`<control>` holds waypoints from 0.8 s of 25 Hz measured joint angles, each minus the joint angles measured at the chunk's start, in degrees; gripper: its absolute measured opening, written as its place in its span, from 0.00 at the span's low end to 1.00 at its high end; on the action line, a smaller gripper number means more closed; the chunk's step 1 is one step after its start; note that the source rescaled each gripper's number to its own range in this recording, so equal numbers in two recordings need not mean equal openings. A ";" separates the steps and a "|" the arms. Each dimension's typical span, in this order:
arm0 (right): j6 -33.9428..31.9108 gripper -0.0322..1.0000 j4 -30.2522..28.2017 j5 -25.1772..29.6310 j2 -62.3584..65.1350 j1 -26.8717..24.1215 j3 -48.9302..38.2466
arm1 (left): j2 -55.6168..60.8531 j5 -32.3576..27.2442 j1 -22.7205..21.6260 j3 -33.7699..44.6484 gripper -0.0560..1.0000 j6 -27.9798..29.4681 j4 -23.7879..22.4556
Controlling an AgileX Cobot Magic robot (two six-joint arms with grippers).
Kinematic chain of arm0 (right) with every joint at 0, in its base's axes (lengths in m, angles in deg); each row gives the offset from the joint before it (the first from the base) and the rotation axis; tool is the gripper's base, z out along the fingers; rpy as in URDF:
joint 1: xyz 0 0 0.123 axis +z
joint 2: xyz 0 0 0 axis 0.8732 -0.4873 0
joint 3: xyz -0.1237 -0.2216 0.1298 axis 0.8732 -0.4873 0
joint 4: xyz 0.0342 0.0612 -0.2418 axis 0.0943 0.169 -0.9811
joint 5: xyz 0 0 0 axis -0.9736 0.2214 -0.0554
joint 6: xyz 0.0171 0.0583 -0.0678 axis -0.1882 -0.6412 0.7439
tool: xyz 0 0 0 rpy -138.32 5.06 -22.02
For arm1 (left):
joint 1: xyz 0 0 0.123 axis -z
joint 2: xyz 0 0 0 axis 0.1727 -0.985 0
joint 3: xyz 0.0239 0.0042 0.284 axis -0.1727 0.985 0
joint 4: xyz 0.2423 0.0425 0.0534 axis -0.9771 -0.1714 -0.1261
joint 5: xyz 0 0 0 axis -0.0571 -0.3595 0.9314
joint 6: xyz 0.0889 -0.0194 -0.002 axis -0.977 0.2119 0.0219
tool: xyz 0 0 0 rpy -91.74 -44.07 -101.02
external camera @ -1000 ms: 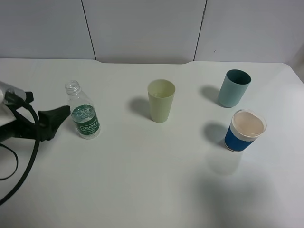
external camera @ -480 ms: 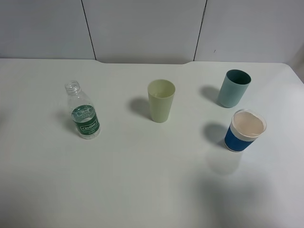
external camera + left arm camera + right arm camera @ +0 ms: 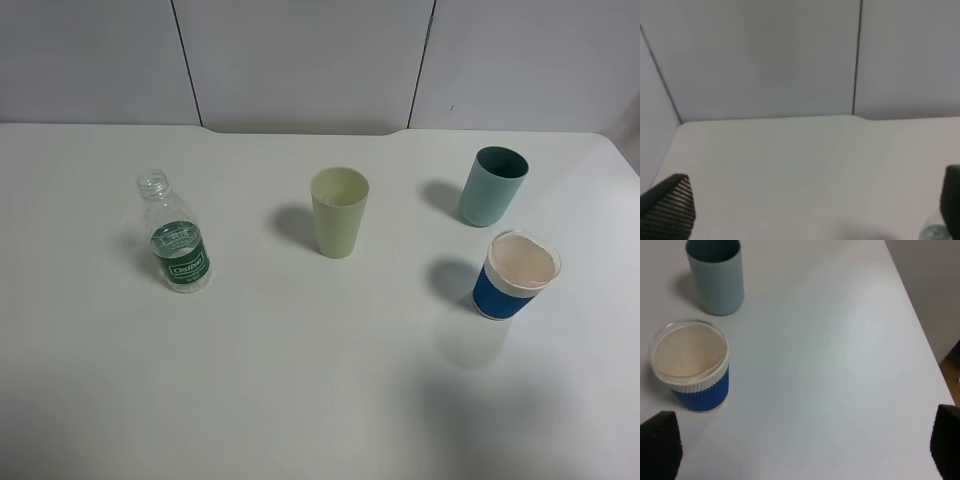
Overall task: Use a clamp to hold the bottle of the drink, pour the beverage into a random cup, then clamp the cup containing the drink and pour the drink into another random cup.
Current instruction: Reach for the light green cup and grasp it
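Big white counter (image 3: 300, 400) first, bare across the front. High up at its left side, the left claw (image 3: 810, 210): spread wide, gripping nothing. Same story for the right claw (image 3: 802, 445), wide and empty, hanging near the blue-banded cup (image 3: 690, 365) and the teal tumbler (image 3: 715, 275). Mid-counter and upright, the pale yellow-green cup (image 3: 338, 215). Well to its left, upright and uncapped, the bottle (image 3: 178, 245).

Plenty to go wrong from here:
- Closing off-centre on a light bottle and knocking it flat.
- Squeezing thin plastic too hard and spurting the beverage out of the open neck.
- Tipping too fast and missing a narrow rim.

Hard to make out: the level of clear beverage inside. No arm anywhere in the high view. Only dark fingertips in either wrist view, plus a blurred sliver at one edge, possibly the bottle.
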 joint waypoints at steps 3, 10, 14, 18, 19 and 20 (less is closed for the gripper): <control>0.00 1.00 0.00 0.00 0.00 0.00 0.00 | 6.02 -6.88 0.00 -1.75 1.00 0.05 -0.05; 0.00 1.00 0.00 0.00 0.00 0.00 0.00 | 12.98 -18.86 -0.22 -2.21 1.00 2.36 -0.28; 0.00 1.00 0.00 0.00 0.00 0.00 0.00 | 16.23 -24.78 -4.06 -2.21 1.00 2.31 -0.28; 0.00 1.00 0.00 0.00 0.00 0.00 0.00 | 19.63 -27.58 -8.45 -2.21 1.00 -0.39 1.09; 0.00 1.00 0.00 0.00 0.00 0.00 0.00 | 20.34 -27.93 -8.84 -2.00 1.00 -1.20 1.78; 0.00 1.00 0.00 0.00 0.00 0.00 0.00 | 20.34 -27.93 -8.84 -2.00 1.00 -1.20 1.78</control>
